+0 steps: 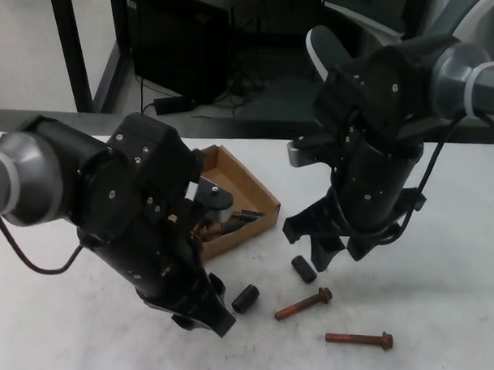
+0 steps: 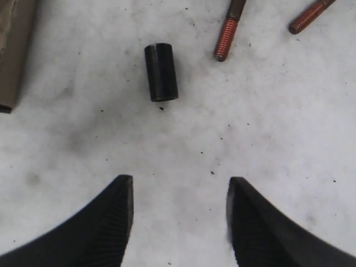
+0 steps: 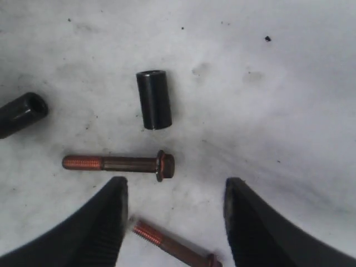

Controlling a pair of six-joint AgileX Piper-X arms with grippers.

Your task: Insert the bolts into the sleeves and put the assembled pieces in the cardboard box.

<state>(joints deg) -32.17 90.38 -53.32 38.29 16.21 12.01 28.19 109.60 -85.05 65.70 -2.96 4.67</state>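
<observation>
Where your left end effector (image 2: 179,189) hangs spread, one sleeve (image 2: 161,72) lies just ahead of it on the tabletop (image 2: 267,139). Your right end effector (image 3: 175,189), also spread, has the other sleeve (image 3: 154,99) ahead, one bolt (image 3: 119,164) nearer, and a second bolt (image 3: 172,247) nearest, loose on the tabletop. Beside the left end effector, the cardboard box (image 1: 235,172) holds several rusty pieces (image 1: 225,226), partly covered by the left arm (image 1: 140,214).
</observation>
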